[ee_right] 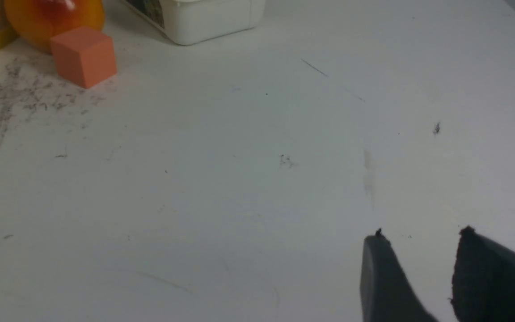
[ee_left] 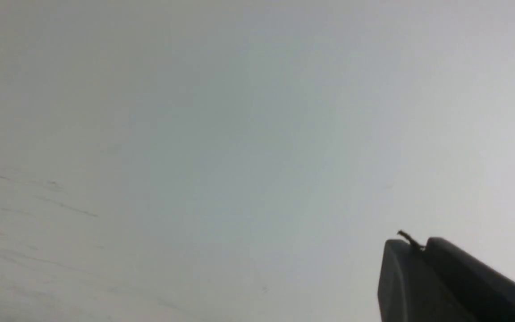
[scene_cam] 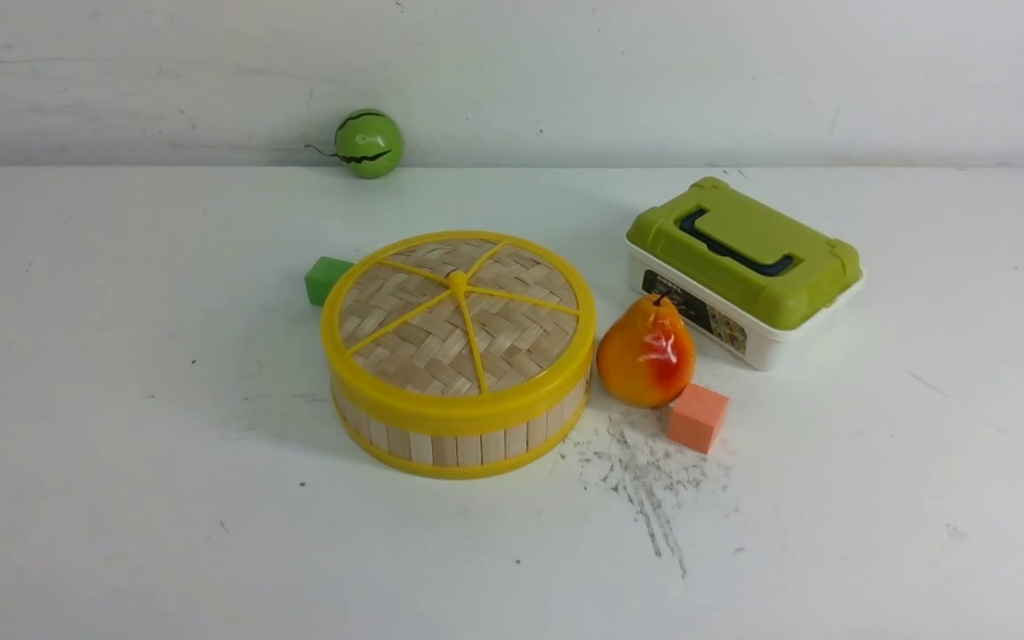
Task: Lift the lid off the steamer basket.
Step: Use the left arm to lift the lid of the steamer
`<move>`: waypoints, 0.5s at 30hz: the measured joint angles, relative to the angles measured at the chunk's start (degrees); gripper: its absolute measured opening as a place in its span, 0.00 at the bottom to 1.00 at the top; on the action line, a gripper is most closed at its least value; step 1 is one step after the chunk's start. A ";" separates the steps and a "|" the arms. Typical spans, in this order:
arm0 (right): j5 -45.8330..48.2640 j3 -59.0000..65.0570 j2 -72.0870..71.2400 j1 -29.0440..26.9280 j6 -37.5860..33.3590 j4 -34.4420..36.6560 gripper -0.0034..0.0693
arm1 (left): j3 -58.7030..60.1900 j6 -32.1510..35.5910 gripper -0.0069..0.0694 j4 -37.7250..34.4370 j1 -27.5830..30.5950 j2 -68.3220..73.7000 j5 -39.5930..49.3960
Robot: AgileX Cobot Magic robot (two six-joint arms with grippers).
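The lid (scene_cam: 459,316) sits flat and fully seated on the basket (scene_cam: 459,442), in the middle of the surface (scene_cam: 121,489). Neither arm shows in the front view, so I judge the task to be at the approach step, with no lift begun. The left fingers (ee_left: 418,273) are pressed together on nothing, over bare surface. The right fingers (ee_right: 485,273) stand apart and empty, low over the surface, well apart from the orange cube (ee_right: 84,56). A pear (scene_cam: 645,356) stands just beside the basket's right, and a green cube (scene_cam: 325,278) sits close at its far left. The next move probably calls for parted fingers brought down over the lid's rim or central knob. A straight lift should then leave the basket in place and the pear unknocked.
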 joint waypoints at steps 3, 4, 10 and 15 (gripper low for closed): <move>0.00 0.00 0.00 0.00 0.00 0.00 0.38 | -0.33 -8.77 0.15 0.47 0.00 0.00 0.63; 0.00 0.00 0.00 0.00 0.00 0.00 0.38 | -1.94 -11.37 0.15 2.12 0.00 0.00 3.67; 0.00 0.00 0.00 0.00 0.00 0.00 0.38 | -13.98 -14.06 0.07 10.02 0.00 1.41 24.07; 0.00 0.00 0.00 0.00 0.00 0.00 0.38 | -25.47 -14.27 0.07 10.52 0.00 11.69 41.08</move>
